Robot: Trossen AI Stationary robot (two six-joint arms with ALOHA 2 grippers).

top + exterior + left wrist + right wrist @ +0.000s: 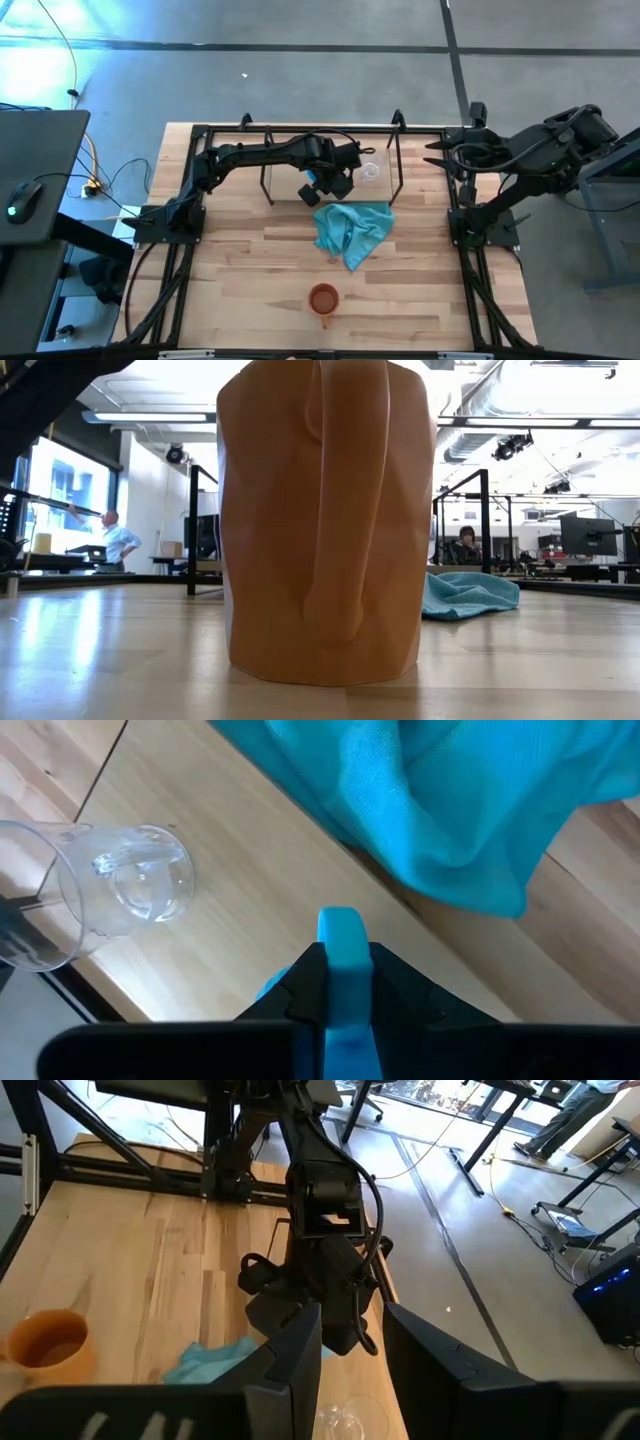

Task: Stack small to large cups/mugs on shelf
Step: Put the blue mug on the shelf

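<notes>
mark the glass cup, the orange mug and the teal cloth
glass cup [125,885]: left wrist view, on its clear base.
orange mug [323,298]: high view, on its open top.
teal cloth [352,228]: high view, middle of the crumpled fabric.

The overhead cam looks straight down and gets the whole table [250,260], with the teal cloth [352,232] near the middle. The low one sits at tabletop level, so close to the orange-brown mug [325,520] that it fills most of the frame; the cloth [468,595] shows behind it to the right. The left wrist cam hovers right over the cloth [440,800], looking down. The right wrist cam looks across the table from farther off, and catches the cloth [205,1360] and mug [45,1342] too.
</notes>
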